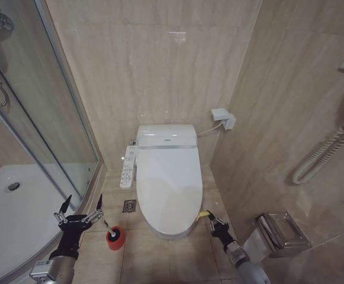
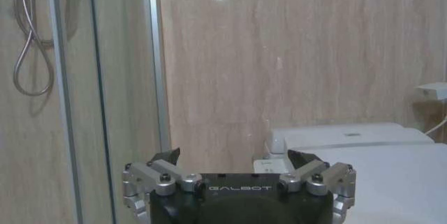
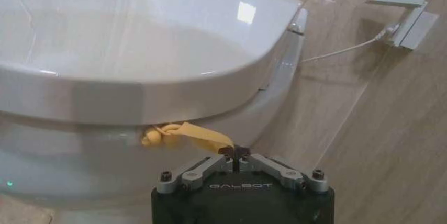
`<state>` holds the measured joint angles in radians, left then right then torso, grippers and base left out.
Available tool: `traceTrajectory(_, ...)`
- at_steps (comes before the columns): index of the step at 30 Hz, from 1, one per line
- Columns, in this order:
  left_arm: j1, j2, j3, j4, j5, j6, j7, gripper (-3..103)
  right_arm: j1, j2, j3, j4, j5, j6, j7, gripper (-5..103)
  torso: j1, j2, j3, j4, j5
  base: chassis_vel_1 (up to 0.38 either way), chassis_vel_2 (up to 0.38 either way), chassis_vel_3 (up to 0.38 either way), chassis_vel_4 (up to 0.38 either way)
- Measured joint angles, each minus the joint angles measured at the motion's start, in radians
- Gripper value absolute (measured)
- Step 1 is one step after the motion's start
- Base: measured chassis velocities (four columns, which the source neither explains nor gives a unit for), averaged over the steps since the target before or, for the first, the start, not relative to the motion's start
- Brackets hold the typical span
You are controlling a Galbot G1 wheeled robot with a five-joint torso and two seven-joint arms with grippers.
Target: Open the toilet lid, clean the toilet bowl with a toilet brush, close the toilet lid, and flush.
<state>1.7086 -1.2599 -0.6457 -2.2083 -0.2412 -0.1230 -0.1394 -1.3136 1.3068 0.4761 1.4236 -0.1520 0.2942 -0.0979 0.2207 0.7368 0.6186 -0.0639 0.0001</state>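
White glossy plastic, the oval toilet lid [image 1: 168, 180] lies shut over the bowl, its long axis running from 12 to 6 o'clock in your head view. The small yellow tag [image 3: 187, 133] hangs at the lid's front rim, toward 5 o'clock. Your right gripper [image 1: 214, 223] is the nearer one: its jaws are pressed together on this tag, pinching it from below the rim. Your left gripper [image 1: 79, 214] waits at 8 o'clock, jaws spread, beside the red cylindrical holder [image 1: 115, 238] on the floor.
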Motion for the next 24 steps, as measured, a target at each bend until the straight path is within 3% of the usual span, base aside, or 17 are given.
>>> traceTrajectory(1,0.000,0.000,0.000,0.000,0.000,0.000,0.000,100,0.000,0.000,0.000,0.000,0.000,0.000,0.000,13,0.000,0.000,0.000,0.0000,0.0000,0.000,0.000,0.000,0.000)
traceTrajectory(2,0.000,0.000,0.000,0.000,0.000,0.000,0.000,100,0.000,0.000,0.000,0.002,0.006,0.000,0.005,0,0.000,0.000,0.000,0.0000,0.0000,0.000,0.000,0.000,0.000)
traceTrajectory(10,0.000,0.000,0.000,0.000,0.000,0.000,0.000,100,0.008,0.017,0.026,0.060,0.107,-0.010,0.043,0,0.000,0.000,0.000,0.0005,0.0005,0.000,0.000,0.000,0.000)
traceTrajectory(16,0.000,0.000,0.000,0.000,0.000,0.000,0.000,100,0.013,0.027,0.069,0.199,0.232,-0.074,0.076,0,0.000,0.000,0.000,0.0002,0.0001,0.000,0.000,0.000,0.000)
traceTrajectory(24,0.000,0.000,0.000,0.000,0.000,0.000,0.000,100,0.030,0.040,0.099,0.311,0.313,-0.114,0.115,0,0.000,0.000,0.000,0.0000,-0.0001,0.000,0.000,0.000,0.000)
